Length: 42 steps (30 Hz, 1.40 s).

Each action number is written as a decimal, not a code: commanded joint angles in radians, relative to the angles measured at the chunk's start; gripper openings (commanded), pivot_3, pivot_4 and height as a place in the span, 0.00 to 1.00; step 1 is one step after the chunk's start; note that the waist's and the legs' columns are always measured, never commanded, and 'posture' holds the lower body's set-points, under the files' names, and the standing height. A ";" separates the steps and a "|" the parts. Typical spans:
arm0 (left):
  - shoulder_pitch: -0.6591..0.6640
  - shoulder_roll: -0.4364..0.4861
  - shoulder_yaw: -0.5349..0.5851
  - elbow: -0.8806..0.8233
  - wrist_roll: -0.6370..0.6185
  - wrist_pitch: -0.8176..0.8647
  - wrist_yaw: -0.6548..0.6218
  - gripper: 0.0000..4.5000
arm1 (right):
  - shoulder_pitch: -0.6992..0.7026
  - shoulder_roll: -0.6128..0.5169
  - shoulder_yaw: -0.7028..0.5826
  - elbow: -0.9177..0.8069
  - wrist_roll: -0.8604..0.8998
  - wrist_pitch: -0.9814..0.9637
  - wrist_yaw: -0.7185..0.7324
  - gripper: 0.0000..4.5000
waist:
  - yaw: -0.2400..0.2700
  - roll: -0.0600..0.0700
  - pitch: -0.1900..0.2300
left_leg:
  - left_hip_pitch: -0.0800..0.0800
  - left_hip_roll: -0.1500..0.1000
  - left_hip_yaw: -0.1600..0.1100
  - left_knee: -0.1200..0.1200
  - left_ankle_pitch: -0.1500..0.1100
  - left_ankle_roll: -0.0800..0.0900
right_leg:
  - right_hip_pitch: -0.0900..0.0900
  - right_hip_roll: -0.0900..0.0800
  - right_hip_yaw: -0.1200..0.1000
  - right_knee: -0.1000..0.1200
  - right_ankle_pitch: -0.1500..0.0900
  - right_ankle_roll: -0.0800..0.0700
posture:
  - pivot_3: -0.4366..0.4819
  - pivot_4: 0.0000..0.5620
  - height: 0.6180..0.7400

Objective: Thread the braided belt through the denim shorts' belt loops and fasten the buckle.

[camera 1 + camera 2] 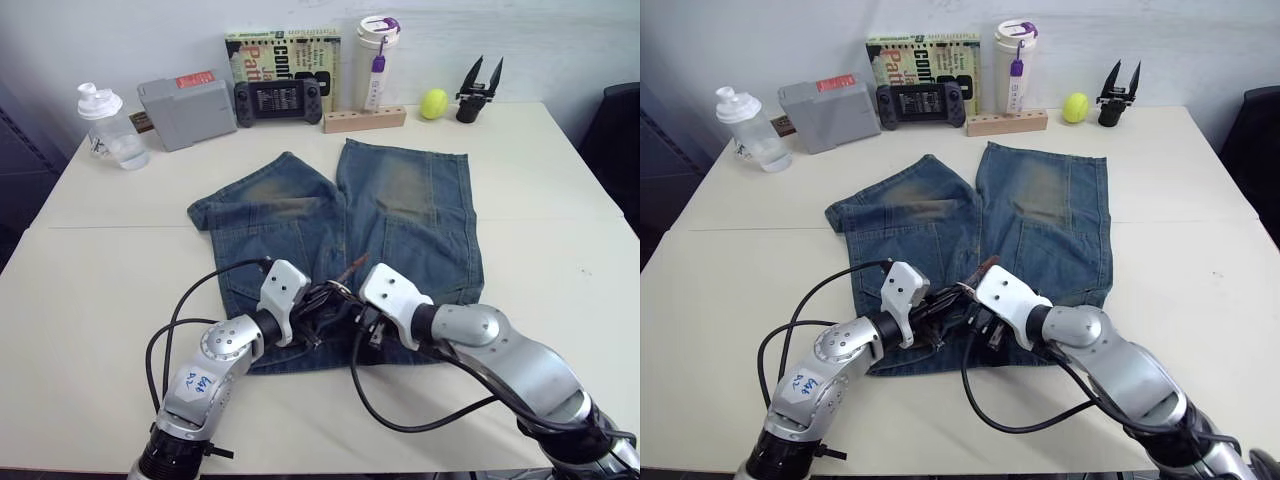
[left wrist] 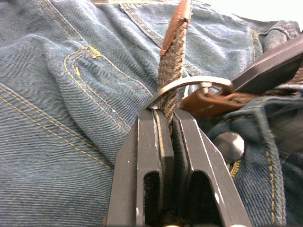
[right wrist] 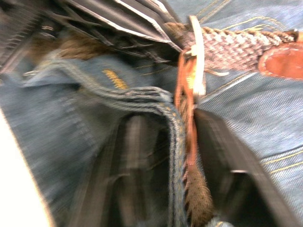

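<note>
The denim shorts (image 1: 400,215) lie flat on the table (image 1: 110,260), legs pointing away from me and waistband nearest me. Both grippers meet at the middle of the waistband. My left gripper (image 2: 166,118) is shut on the braided belt (image 2: 168,75), just where it passes through the metal buckle (image 2: 189,84). The belt's leather tip (image 2: 176,26) pokes out past the buckle toward the legs (image 1: 356,266). My right gripper (image 3: 182,142) is just closing around the belt's buckle end (image 3: 185,90), with a fold of waistband (image 3: 142,97) between its jaws. A metal button (image 2: 228,146) sits beside the buckle. The belt loops are hidden.
Along the table's far edge stand a clear bottle (image 1: 108,125), a grey box (image 1: 187,108), a handheld console (image 1: 279,100), a book (image 1: 283,50), a white tumbler (image 1: 376,62), a wooden block (image 1: 364,120), a tennis ball (image 1: 434,103) and a spare black gripper (image 1: 480,88).
</note>
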 commanded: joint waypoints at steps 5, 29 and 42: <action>0.012 -0.004 0.000 -0.018 0.020 -0.023 -0.003 0.00 | -0.002 0.013 -0.028 -0.009 -0.028 -0.031 0.030 0.20 | 0.000 0.000 0.000 | 0.000 0.000 0.000 0.001 0.000 0.000 | 0.000 0.000 0.000 0.000 0.000 0.000 | 0.48 0.27 0.71; 0.104 0.048 0.253 -0.105 -0.290 -0.010 -0.171 1.00 | 0.069 0.036 -0.107 -0.063 -0.009 0.075 0.017 0.00 | 0.000 0.000 0.000 | 0.000 0.002 0.000 0.005 -0.001 -0.001 | 0.001 0.003 0.002 0.002 0.001 -0.002 | 0.48 0.27 0.71; 0.150 0.063 0.248 -0.142 -0.339 0.007 -0.187 1.00 | 0.104 -0.007 -0.132 -0.119 0.063 0.206 0.111 0.73 | -0.003 0.000 0.000 | 0.001 0.004 0.000 0.005 -0.001 -0.001 | 0.002 0.006 0.003 0.001 0.003 -0.003 | 0.48 0.27 0.71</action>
